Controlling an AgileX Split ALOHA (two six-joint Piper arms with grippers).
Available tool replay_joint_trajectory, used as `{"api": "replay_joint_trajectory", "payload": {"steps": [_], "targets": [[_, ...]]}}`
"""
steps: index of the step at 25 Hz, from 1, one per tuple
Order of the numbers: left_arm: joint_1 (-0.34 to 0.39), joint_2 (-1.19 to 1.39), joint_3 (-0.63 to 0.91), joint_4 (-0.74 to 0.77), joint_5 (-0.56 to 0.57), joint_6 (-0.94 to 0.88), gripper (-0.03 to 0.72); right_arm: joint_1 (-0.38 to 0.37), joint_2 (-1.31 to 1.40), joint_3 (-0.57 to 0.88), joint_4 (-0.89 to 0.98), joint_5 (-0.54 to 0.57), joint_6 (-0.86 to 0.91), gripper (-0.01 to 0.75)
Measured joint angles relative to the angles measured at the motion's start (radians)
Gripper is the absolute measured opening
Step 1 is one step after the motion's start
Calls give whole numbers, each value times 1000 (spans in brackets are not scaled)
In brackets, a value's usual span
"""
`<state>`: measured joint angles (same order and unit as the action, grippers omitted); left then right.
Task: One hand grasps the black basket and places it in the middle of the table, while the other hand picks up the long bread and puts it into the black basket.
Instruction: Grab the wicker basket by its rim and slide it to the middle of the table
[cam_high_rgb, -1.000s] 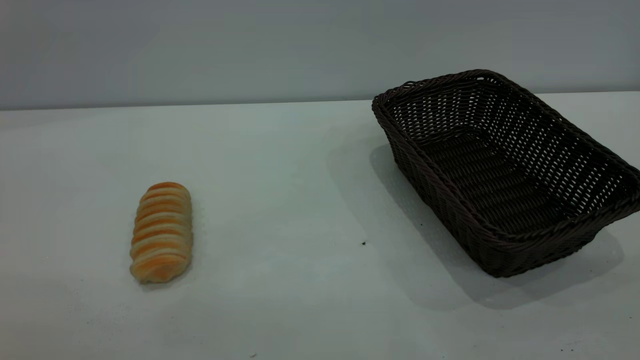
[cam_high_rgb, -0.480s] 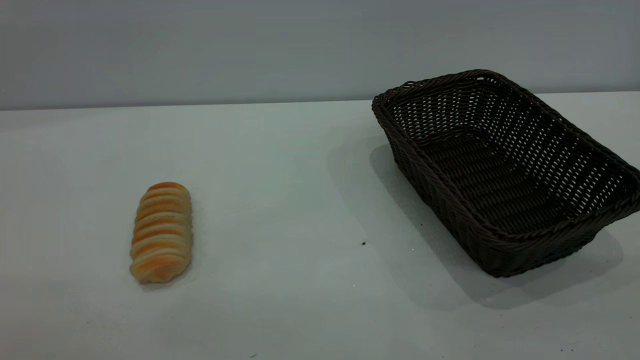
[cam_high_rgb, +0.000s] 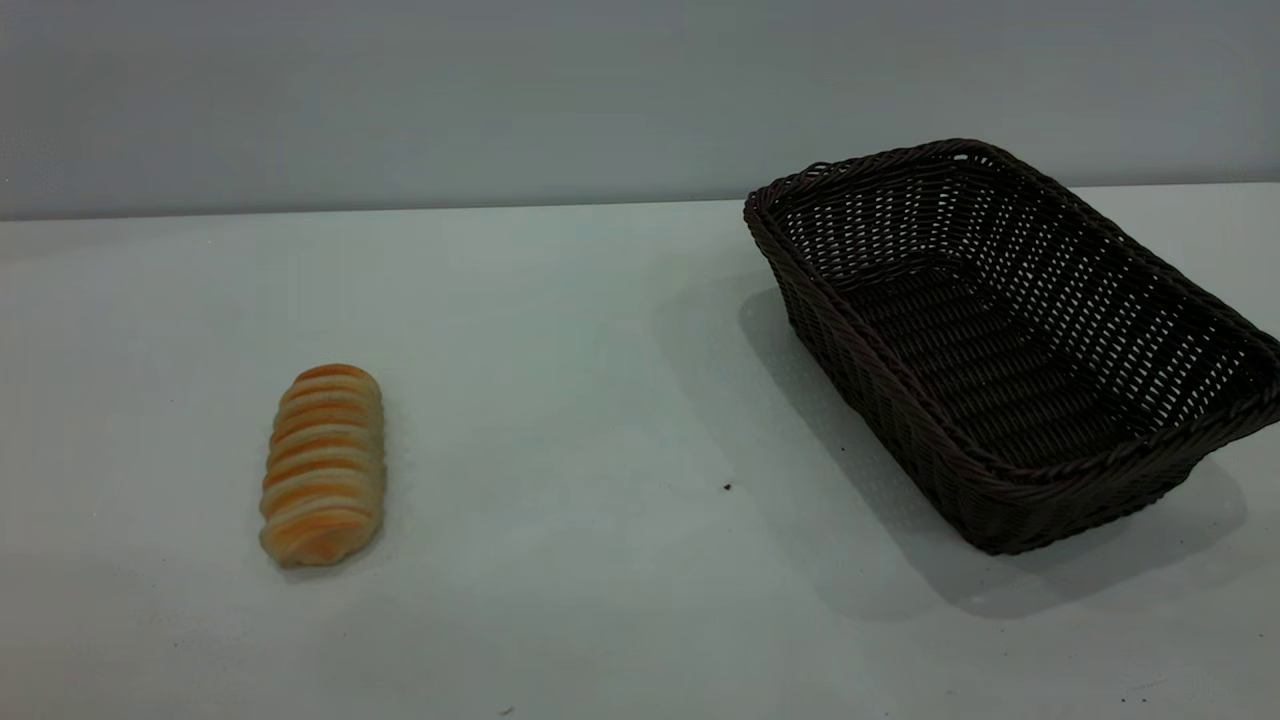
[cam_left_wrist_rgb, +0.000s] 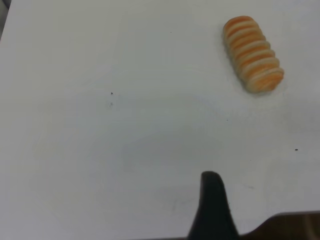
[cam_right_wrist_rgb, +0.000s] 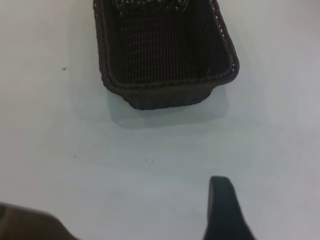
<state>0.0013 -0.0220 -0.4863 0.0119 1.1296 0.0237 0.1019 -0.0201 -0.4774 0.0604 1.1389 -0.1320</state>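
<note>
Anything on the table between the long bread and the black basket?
Only bare table with a tiny dark speck lies between the long bread and the black basket, seen in the exterior view.

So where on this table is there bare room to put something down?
The widest bare patch of the table lies in the middle, between the long bread on the left and the black basket on the right. The near edge in front of both is bare too. The basket crowds the right side.
</note>
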Motion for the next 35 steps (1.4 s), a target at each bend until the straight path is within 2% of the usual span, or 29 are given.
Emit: {"api": "replay_joint_trajectory", "payload": {"steps": [12, 16, 21, 25, 35], "targets": [[0, 3, -5, 0, 1, -1, 581, 0, 0, -1, 0, -2, 4, 468], [0, 111, -78, 0, -29, 0, 581, 0, 76, -21, 30, -47, 20, 479], [0, 392, -203, -12, -206, 21, 581, 0, 392, -31, 106, -165, 29, 549], [0, 599, -270, -45, -324, 89, 581, 0, 682, -100, 205, -252, 42, 569], [2, 841, -281, -95, -430, 161, 581, 0, 1354, -154, 547, -529, 103, 573]]}}
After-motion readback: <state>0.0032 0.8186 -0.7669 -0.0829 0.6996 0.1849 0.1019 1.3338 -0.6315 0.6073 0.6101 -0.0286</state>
